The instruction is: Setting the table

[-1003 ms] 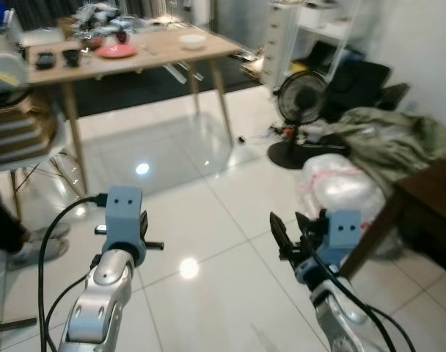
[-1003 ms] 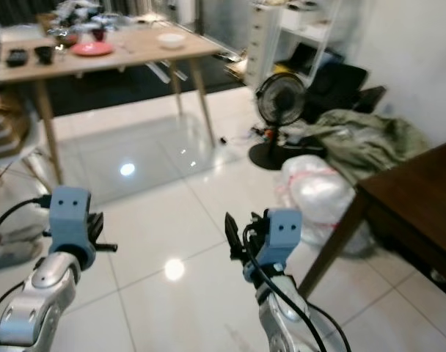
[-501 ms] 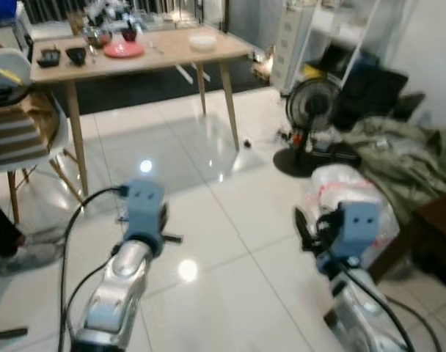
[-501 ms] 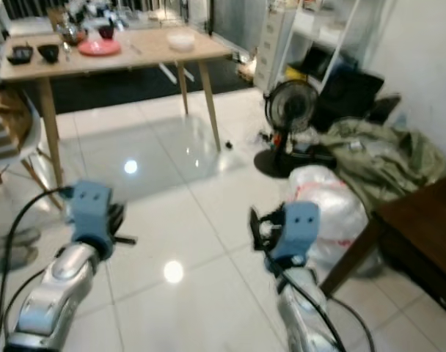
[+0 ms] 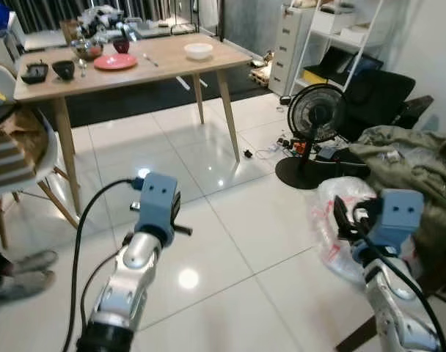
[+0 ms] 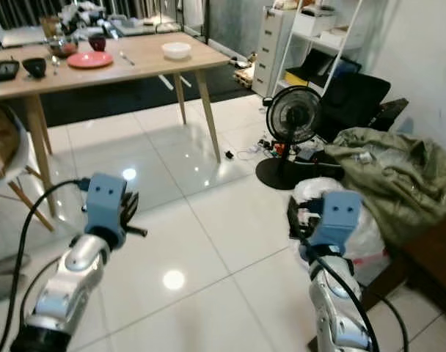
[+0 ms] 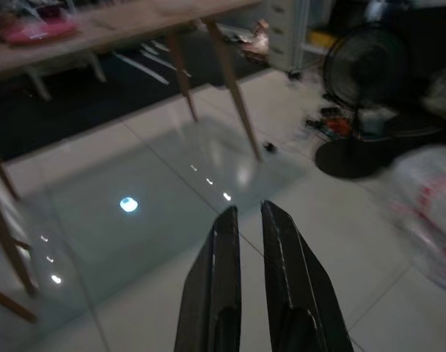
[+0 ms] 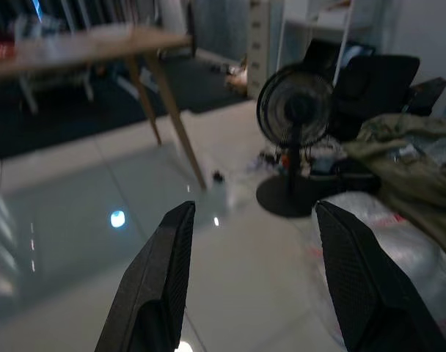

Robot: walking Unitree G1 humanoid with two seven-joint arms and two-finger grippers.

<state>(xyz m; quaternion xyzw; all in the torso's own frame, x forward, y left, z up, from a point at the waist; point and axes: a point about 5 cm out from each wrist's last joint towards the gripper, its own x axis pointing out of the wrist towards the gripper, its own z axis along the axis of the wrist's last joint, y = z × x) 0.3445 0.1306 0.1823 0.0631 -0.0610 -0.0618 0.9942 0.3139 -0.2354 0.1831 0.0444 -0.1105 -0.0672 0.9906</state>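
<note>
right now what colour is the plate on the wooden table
Pinkish red; the plate shows best in the left eye view.

The table (image 5: 172,62) stands at the far side of the room. On it, a plate (image 5: 114,61) lies toward its left half, with a cup (image 5: 121,45) just behind the plate and two small bowls (image 5: 63,69) near the table's left end. Another bowl (image 5: 199,50) sits toward the table's right end. A chair (image 5: 17,158) stands at the table's left, on the near side. To the right of the table a fan (image 5: 315,117) stands on the floor (image 5: 230,235), with shelves (image 5: 333,37) behind it. Nearer than the fan lies a bag (image 5: 333,213), and a heap of cloth (image 5: 410,158) lies to the fan's right.
</note>
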